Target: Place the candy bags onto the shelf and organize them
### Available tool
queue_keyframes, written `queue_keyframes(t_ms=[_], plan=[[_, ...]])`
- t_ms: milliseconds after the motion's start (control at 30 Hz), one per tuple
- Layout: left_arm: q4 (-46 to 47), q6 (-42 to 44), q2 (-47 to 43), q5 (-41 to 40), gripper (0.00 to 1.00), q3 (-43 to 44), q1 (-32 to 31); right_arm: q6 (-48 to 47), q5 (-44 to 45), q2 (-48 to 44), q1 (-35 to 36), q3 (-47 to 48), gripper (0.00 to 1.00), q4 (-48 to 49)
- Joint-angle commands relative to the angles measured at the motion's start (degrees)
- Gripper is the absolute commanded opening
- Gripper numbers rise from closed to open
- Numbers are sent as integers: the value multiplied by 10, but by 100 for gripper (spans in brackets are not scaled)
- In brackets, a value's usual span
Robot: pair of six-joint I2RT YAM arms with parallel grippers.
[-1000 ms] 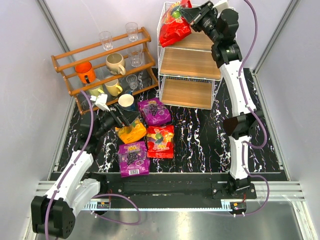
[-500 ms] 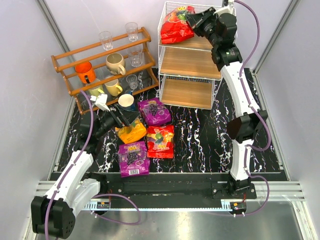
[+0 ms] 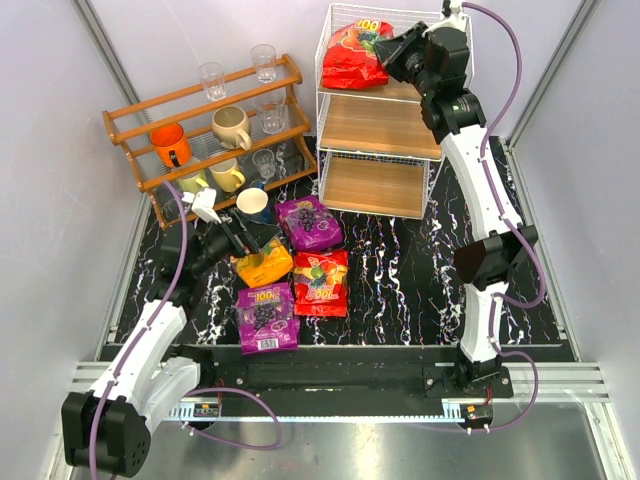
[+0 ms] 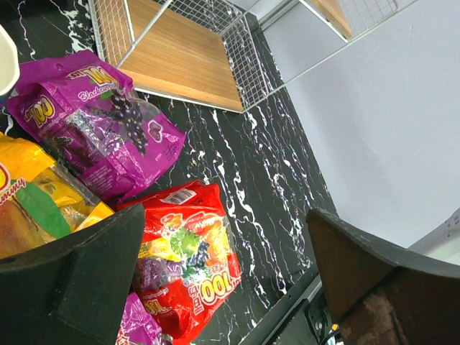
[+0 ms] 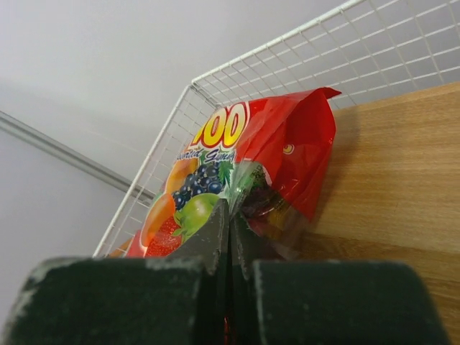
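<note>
Currently we have the right claw (image 3: pixel 393 46) pinched shut on the red candy bag (image 3: pixel 352 58) at the left wire corner of the shelf (image 3: pixel 380 126) top tier, bare wood beside it; left claw (image 3: pixel 252 236) gapes by the orange-yellow bag (image 3: pixel 266 266)

Lab test booth: blank panel walls (image 3: pixel 50 150), aluminium base rail (image 3: pixel 330 395)

Glossy plastic candy bags (image 3: pixel 319 283), white wire and matt wood shelf (image 3: pixel 380 125)

The orange-yellow candy bag (image 4: pixel 43 194) — left wrist view — is cut off.
</note>
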Motion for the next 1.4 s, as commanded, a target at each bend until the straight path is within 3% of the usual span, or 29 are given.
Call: queue_keyframes(t_ms=[0,233,367,467,500,633,733,967,1167,1233,1367], plan=[[-1,10,3,7,98,38,-1,-47,8,-7,12,18,0,-81],[-24,13,9,7,98,52,-1,-54,10,0,13,18,0,-104],[-37,13,12,14,98,59,-1,-53,-6,10,13,20,5,-106],[-49,14,11,20,98,63,-1,-58,-13,10,12,21,26,-104],[-59,16,10,19,98,67,-1,-65,-13,6,13,22,37,-102],[-78,23,6,19,98,78,-1,-85,-5,-7,13,43,62,-97],[-85,26,6,18,98,85,-1,-107,3,-12,13,75,76,-104],[-113,32,6,19,98,107,-2,-153,22,-35,13,108,84,-127],[-142,34,0,12,98,120,-1,-198,60,-135,15,36,85,-128],[-156,41,-5,7,98,119,-1,-203,61,-211,15,-55,86,-121],[-171,48,-13,2,98,113,-1,-183,52,-424,23,-354,86,-42]])
